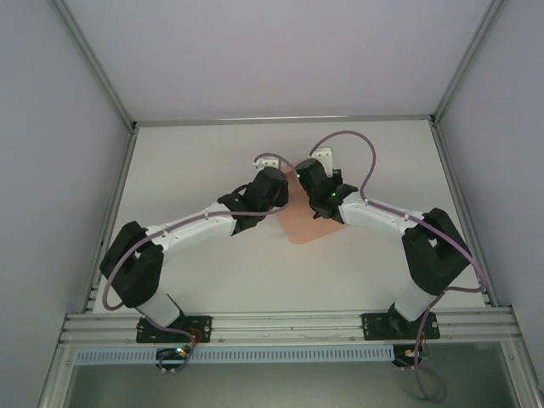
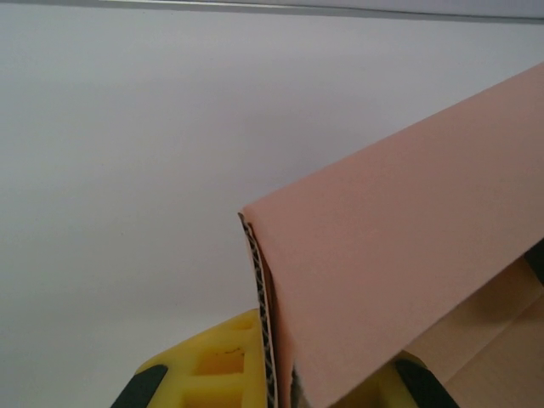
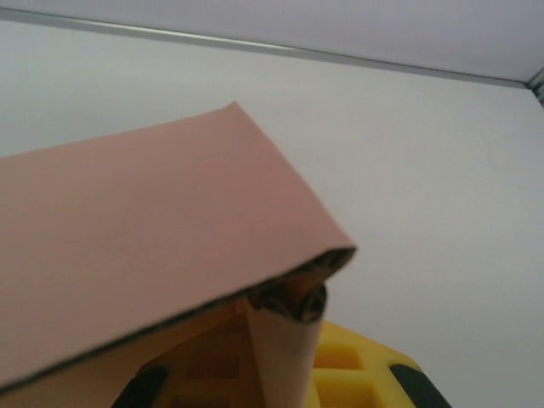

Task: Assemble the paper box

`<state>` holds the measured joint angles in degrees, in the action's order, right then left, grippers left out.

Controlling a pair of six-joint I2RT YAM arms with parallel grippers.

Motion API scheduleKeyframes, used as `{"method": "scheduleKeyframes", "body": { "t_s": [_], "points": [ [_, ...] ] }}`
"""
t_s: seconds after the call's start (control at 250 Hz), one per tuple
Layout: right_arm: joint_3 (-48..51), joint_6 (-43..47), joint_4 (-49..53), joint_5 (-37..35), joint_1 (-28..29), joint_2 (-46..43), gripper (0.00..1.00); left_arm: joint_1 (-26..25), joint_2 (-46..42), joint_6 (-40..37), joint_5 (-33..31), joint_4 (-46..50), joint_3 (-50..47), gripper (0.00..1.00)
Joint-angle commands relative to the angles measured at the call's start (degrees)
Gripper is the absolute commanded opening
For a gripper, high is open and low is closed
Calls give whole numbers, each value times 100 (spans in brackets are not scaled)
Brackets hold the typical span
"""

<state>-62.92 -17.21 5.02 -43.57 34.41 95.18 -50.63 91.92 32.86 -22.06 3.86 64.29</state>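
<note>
Surface: a white table (image 1: 187,153), matt and plain, closed in by a grey left wall (image 1: 51,170), a back wall (image 1: 280,51) and a right wall (image 1: 510,170), with metal strips along the joins. An aluminium rail (image 1: 289,323) runs along the near edge and carries both bases. The left arm (image 1: 187,229) reaches in over the table towards its middle, a purple cable (image 1: 110,272) looping at its elbow. The left gripper (image 1: 285,191) meets the box (image 1: 297,225), salmon-pink card at mid-table, raised between the two grippers, its lower part showing below them. In the left wrist view, the left gripper (image 2: 289,387) holds the box (image 2: 408,255): a corrugated cut edge runs down between the yellow pads (image 2: 221,365), the near pad lying against it, and a folded panel rises tilted to the right. The right gripper (image 1: 308,191) stands just beside the left one, on the same card. In the right wrist view, the right gripper (image 3: 280,387) grips a hanging flap of the box (image 3: 153,238) between its pads (image 3: 357,365), under a broad sloping panel. The right arm (image 1: 382,217) mirrors the left. Open table lies on all sides of the box, the walls well apart from it.
</note>
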Motion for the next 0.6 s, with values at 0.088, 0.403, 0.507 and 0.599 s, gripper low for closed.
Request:
{"method": "scheduleKeyframes", "body": {
  "t_s": [0.088,0.403,0.507,0.599],
  "points": [
    [909,692,-1421,266,-548,-207,2,84,-183,89,-409,753,129,0],
    [1951,591,-3062,2598,-528,-1296,54,94,-331,80,-431,699,-30,0],
    [2151,616,-2950,3158,-540,-1815,63,97,-417,36,-466,632,-140,0],
    [2231,754,-2646,3768,-558,-2314,73,93,-499,-14,-465,529,-236,0]
  ]
}}
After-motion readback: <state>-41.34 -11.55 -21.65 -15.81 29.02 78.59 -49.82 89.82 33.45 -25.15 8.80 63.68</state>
